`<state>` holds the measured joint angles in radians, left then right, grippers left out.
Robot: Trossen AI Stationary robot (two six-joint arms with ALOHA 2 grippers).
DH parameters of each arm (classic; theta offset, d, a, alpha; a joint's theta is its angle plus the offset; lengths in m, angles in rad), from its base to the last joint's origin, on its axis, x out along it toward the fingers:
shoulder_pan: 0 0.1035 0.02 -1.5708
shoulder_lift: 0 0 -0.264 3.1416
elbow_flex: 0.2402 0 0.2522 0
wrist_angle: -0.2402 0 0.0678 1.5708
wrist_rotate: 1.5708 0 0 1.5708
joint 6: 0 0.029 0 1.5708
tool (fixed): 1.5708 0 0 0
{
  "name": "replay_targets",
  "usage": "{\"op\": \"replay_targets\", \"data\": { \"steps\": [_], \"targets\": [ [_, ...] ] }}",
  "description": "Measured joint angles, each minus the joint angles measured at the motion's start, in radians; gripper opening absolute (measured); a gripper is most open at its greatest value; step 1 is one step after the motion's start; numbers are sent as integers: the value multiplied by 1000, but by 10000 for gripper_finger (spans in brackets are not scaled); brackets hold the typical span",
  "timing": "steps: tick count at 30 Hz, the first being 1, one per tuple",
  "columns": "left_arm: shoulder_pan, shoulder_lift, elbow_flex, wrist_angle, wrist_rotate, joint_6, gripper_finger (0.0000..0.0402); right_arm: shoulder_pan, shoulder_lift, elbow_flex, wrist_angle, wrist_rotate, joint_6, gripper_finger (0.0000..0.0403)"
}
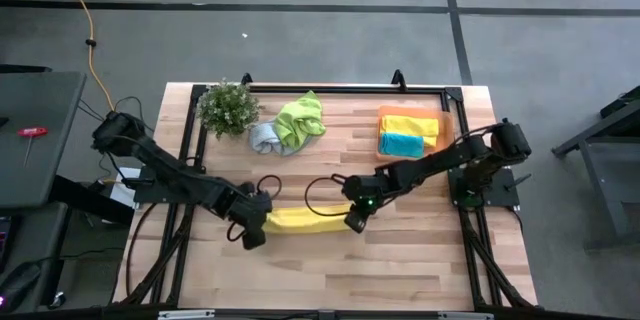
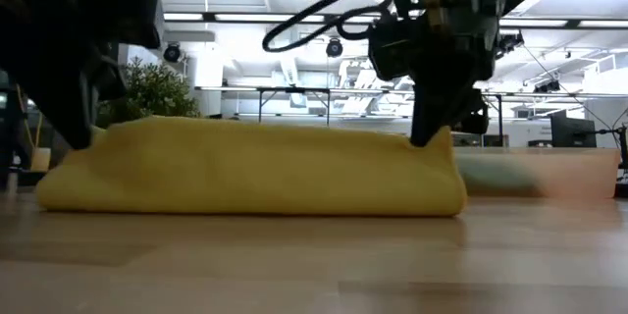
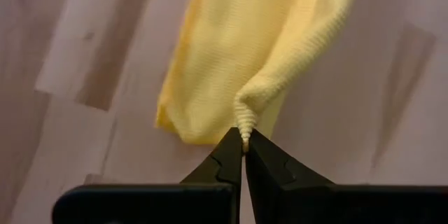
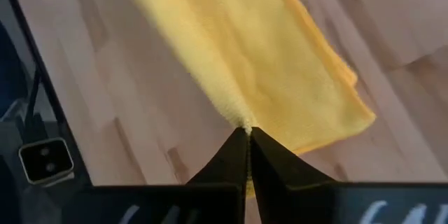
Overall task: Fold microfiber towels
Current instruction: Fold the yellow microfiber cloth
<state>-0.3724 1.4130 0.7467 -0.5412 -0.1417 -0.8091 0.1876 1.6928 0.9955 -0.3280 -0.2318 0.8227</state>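
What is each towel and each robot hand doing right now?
Yellow microfiber towel: folded long, on the wooden table, pinched at both ends.
Left gripper: shut on its left end.
Right gripper: shut on its right end.
Lime green towel: crumpled, against the grey-blue towel.
Pale grey-blue towel: crumpled.
Second yellow towel: folded, on the orange tray.
Teal blue towel: folded, on the tray.

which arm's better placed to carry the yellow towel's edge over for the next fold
Neither clearly: both. The left gripper and right gripper are each shut on one end of the yellow towel, so they'd likely move together.
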Motion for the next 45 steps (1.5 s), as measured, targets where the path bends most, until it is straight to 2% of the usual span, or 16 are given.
{"op": "replay_targets", "data": {
  "steps": [9, 14, 22, 25, 30, 36, 39, 45],
  "targets": [
    [-2, 26, 0, -34, -67, -150, 1, -7, 0, -3, -53, 75, 78, 0],
    [-4, 47, 1, -33, -87, -185, 7, -7, 0, -3, -49, 118, 78, 0],
    [-4, 81, 1, -38, -87, -184, 15, -7, 0, -3, -40, 118, 76, 4],
    [-4, 80, 0, -42, -94, -184, 16, -13, 0, -3, -43, 126, 75, 27],
    [-4, 80, 0, -78, -163, -202, 19, -34, 0, -3, -54, 175, 94, 104],
    [6, 73, 0, -123, -178, -136, 47, -73, -20, -3, -57, 169, 40, 180],
    [19, 57, 0, -134, -166, -82, 74, -90, -53, -3, -63, 179, 1, 196],
    [61, 10, 1, -177, -161, 19, 129, -111, -127, -3, -98, 232, -67, 200]
  ]
}}
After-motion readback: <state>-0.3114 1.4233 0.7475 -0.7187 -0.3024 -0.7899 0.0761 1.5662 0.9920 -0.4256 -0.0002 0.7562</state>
